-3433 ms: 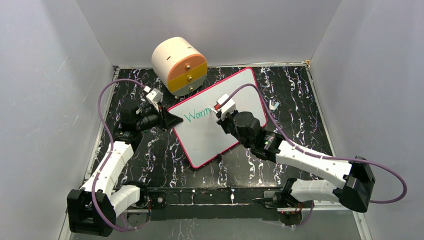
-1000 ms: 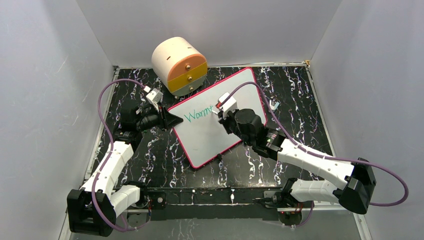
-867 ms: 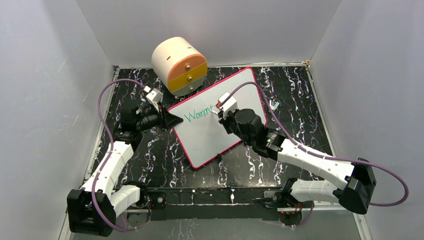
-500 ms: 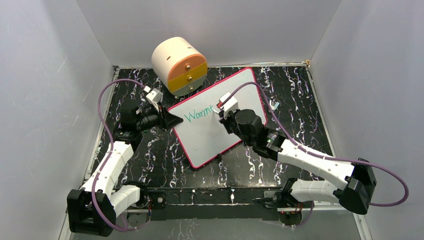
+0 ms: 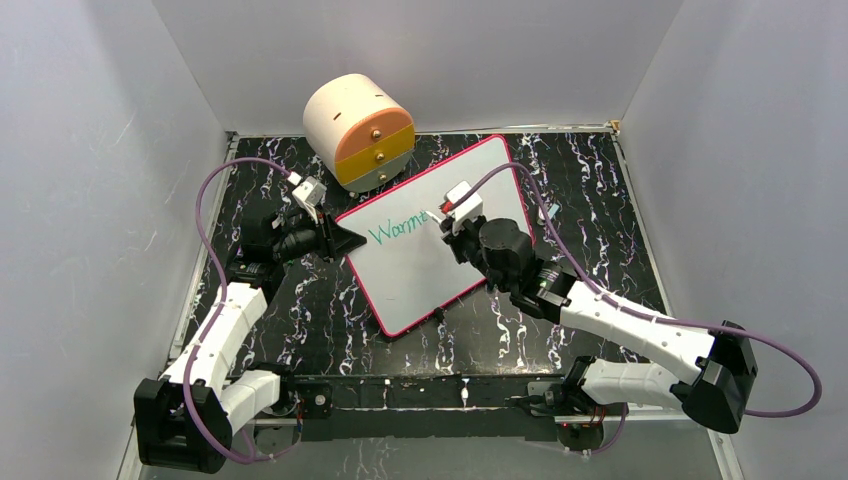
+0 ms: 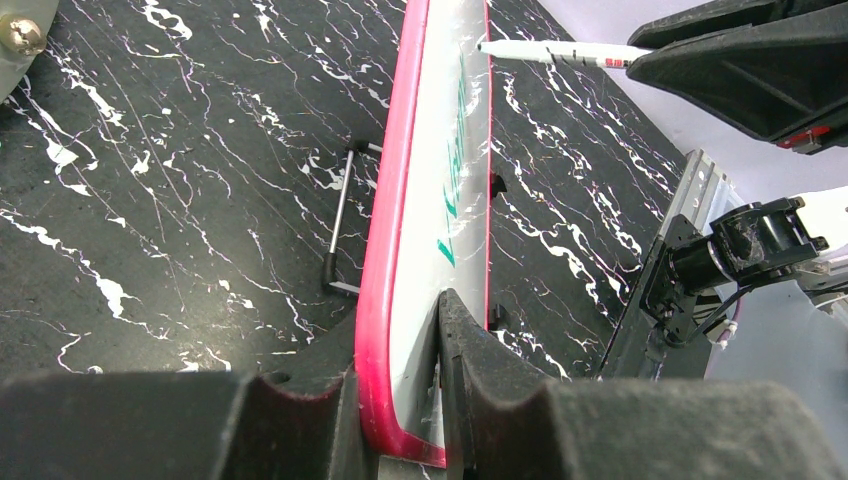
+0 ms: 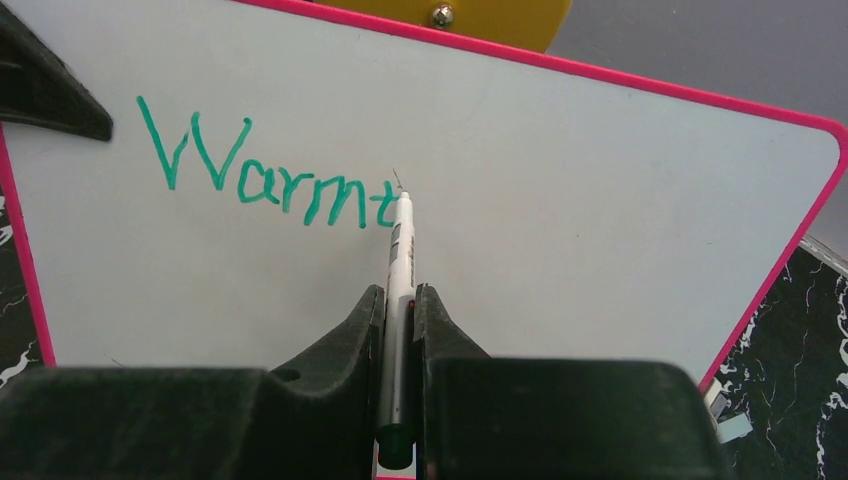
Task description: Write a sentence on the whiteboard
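The whiteboard (image 5: 420, 280) has a pink rim and stands tilted on the black marbled table. My left gripper (image 5: 345, 240) is shut on its left edge; the left wrist view shows the board (image 6: 440, 150) edge-on, pinched between the jaws of that gripper (image 6: 400, 325). My right gripper (image 5: 447, 225) is shut on a white marker (image 7: 402, 240) inside the gripper (image 7: 400, 292). The marker tip hovers close to the board (image 7: 600, 200) just right of the sentence (image 7: 270, 180), which reads "Warmt" in green (image 5: 395, 231). The marker (image 6: 560, 52) also shows in the left wrist view.
A cream cylindrical drawer unit (image 5: 358, 130) with orange and yellow fronts sits behind the board's top left corner. A small metal clip (image 5: 547, 209) lies right of the board. A silver wire stand (image 6: 340, 220) lies on the table under the board. Grey walls enclose the table.
The right gripper has moved the marker rightward along the line, and a "t" now follows "Warm". The left arm and the board have stayed still.
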Tool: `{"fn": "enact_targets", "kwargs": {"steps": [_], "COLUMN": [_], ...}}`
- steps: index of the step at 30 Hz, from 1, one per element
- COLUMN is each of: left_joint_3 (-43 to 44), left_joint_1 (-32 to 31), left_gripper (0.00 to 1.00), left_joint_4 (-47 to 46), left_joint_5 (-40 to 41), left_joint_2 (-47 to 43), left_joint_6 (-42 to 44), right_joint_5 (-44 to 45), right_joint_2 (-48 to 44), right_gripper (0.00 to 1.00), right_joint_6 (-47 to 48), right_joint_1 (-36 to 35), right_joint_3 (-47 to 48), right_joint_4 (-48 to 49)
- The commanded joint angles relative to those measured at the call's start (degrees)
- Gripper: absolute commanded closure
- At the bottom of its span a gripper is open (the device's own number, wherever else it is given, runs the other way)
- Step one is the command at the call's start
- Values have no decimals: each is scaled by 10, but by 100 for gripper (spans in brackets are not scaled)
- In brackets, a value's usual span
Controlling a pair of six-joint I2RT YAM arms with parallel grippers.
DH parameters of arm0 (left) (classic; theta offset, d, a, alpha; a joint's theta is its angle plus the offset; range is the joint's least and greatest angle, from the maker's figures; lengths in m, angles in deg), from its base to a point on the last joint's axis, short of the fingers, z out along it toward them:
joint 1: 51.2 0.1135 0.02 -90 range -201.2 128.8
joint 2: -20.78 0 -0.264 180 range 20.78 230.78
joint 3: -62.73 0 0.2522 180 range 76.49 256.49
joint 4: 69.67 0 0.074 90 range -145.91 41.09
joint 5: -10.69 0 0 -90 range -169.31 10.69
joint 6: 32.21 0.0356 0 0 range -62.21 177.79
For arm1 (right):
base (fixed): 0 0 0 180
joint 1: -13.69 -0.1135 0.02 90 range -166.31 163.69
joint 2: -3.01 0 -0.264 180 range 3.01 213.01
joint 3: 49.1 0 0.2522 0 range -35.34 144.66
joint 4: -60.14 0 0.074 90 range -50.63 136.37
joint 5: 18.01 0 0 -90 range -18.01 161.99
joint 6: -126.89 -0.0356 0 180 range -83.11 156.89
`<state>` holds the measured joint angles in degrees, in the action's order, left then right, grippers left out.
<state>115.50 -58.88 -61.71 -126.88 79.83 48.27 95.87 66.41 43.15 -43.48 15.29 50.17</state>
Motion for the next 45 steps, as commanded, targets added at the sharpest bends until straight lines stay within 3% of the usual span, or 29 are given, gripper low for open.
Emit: {"fn": "enact_targets", "kwargs": {"steps": [1,22,45], "left_joint_3": [-33,-32,-30], "left_joint_1": [-15,-17,-17], "left_gripper": [100,100,100], "left_joint_4": [91,91,91], "left_joint_5": [74,72,73], "left_joint_2": [25,29,29], "left_joint_6": [111,110,112], "right_joint_5": [13,-6,-28], "right_joint_2": [-6,31,30], "right_gripper": [100,100,100], "right_joint_6": [15,29,-1], "right_joint_1": [6,24,26], "right_joint_3": [14,40,48], "right_joint_4": [58,93,-17]}}
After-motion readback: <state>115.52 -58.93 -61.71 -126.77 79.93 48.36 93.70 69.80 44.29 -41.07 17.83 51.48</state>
